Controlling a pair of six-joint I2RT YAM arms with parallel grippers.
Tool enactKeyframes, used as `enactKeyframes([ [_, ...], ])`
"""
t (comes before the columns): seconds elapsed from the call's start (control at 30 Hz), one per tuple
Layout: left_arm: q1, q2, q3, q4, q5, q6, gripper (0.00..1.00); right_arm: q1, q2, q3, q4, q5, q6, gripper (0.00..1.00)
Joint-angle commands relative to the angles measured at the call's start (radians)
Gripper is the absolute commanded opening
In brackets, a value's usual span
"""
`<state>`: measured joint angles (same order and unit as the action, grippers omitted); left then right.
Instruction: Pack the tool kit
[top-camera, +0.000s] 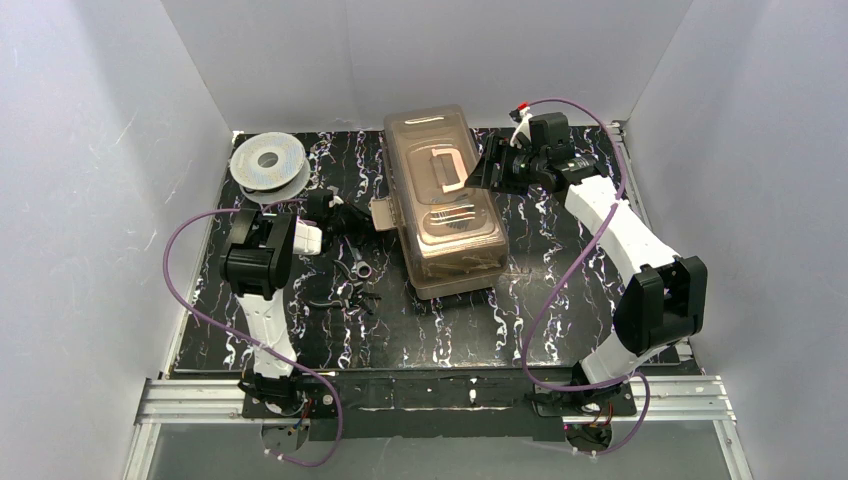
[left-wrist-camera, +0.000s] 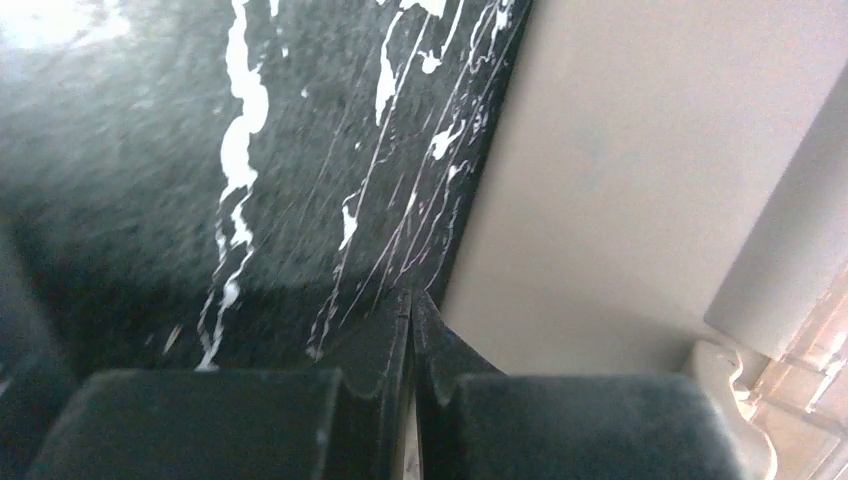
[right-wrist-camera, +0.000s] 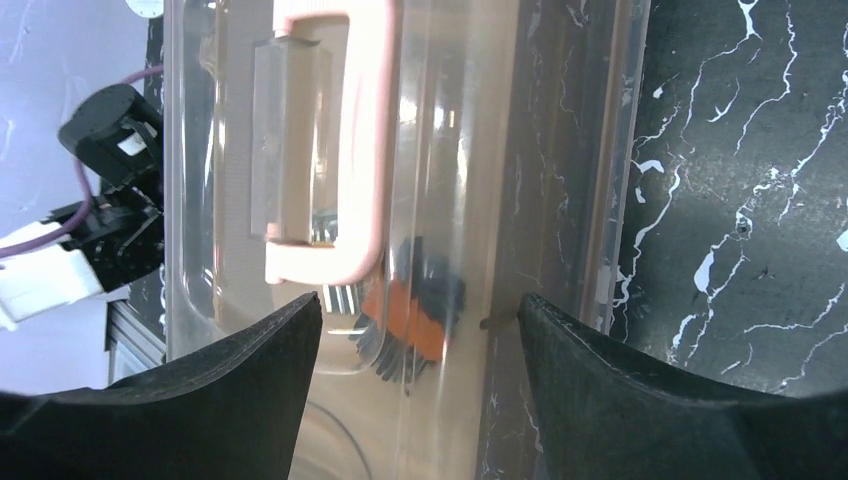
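The tool kit (top-camera: 445, 200) is a large beige box with its smoky lid down and a pinkish handle (top-camera: 447, 170) on top, standing mid-table. Its beige latch (top-camera: 382, 213) sticks out on the left side. My left gripper (top-camera: 350, 218) is shut and empty, its tips low by the kit's left side; in the left wrist view its fingertips (left-wrist-camera: 411, 305) meet in front of the beige wall (left-wrist-camera: 620, 180). My right gripper (top-camera: 484, 172) is open above the kit's right edge. In the right wrist view it (right-wrist-camera: 420, 310) straddles the lid (right-wrist-camera: 450, 120) beside the handle (right-wrist-camera: 350, 150), with orange and black tools seen through the lid.
A round grey wire spool (top-camera: 268, 163) lies at the back left. A loose wrench (top-camera: 358, 264) and black hand tools (top-camera: 340, 296) lie left of the kit on the black marbled mat (top-camera: 560, 320). White walls enclose three sides.
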<state>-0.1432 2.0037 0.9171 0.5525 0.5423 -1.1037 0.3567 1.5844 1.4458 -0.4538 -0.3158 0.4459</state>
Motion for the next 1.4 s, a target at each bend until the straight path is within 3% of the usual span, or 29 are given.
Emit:
enactKeyframes([
  [0.0,0.004,0.036,0.027,0.189,0.138,-0.134,0.00,-0.010,0.016,0.000,0.095,-0.069,0.038,0.79],
  [0.27,-0.021,-0.040,0.005,0.281,0.159,-0.196,0.00,-0.013,0.045,-0.007,0.107,-0.116,0.037,0.77],
  [0.5,-0.065,-0.185,0.025,0.109,0.110,-0.080,0.00,-0.012,0.067,0.009,0.071,-0.120,0.027,0.74],
  [0.67,-0.107,-0.229,0.107,-0.101,0.053,0.058,0.00,-0.004,0.092,0.038,0.015,-0.086,-0.003,0.74],
  [0.93,-0.144,-0.254,0.157,-0.191,0.021,0.117,0.00,0.004,0.090,0.026,0.002,-0.071,-0.015,0.73],
  [1.07,-0.141,-0.294,0.045,0.077,0.041,0.009,0.00,0.004,0.088,0.024,0.004,-0.075,-0.016,0.73],
  [1.37,-0.108,-0.285,-0.072,0.334,0.039,-0.127,0.00,0.004,0.071,0.010,0.011,-0.080,-0.019,0.73],
])
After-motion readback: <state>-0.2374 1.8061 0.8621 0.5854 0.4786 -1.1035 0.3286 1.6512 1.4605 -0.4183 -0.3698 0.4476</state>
